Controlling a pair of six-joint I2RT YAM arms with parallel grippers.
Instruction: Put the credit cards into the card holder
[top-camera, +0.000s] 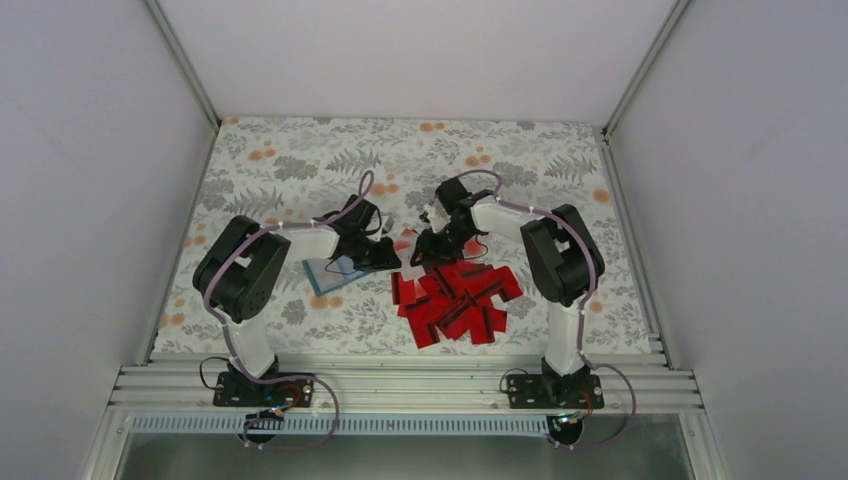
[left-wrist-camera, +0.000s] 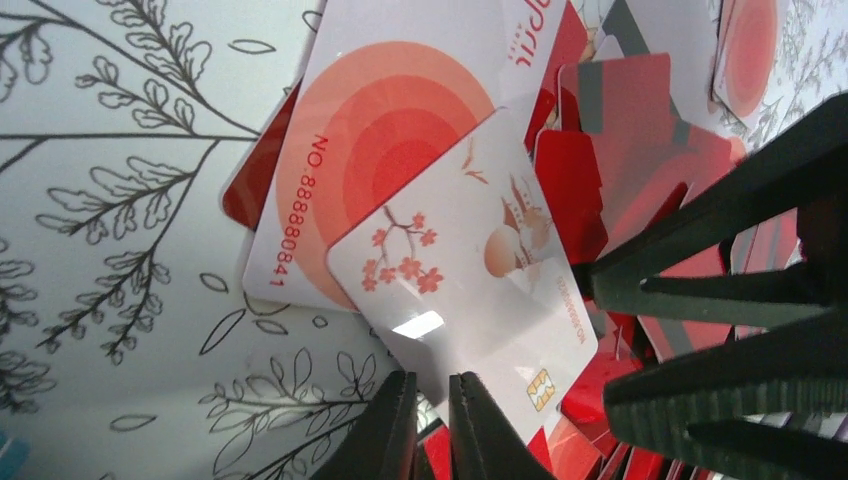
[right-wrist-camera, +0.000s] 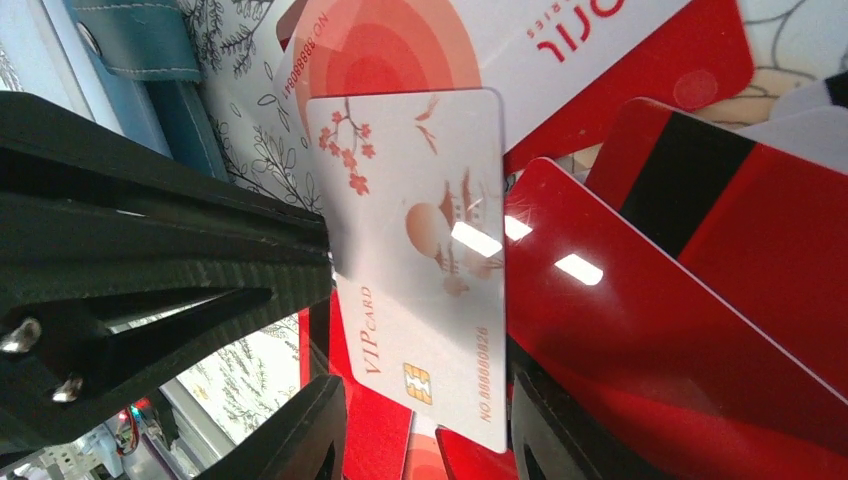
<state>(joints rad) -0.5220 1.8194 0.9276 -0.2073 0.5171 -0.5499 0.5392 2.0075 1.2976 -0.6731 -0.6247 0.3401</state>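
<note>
Seeing the left gripper (left-wrist-camera: 432, 392) shut on 1 white card (left-wrist-camera: 470, 290) over the pile (top-camera: 455, 300), right gripper (right-wrist-camera: 425, 405) jaws parted around its end, holder (top-camera: 333, 272) near, I feared the thin edge grip slipping

The credit cards (right-wrist-camera: 640, 300) are smooth, glossy plastic catching bright highlights, the card holder (right-wrist-camera: 140, 40) looks like matt, stitched teal leather, the counter (left-wrist-camera: 120, 200) has a matt printed covering, and the left gripper (left-wrist-camera: 432, 430) is matt black plastic.

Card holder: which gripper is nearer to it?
Left. The left gripper is just right of the card holder; the right gripper is farther right, above the cards.
</note>
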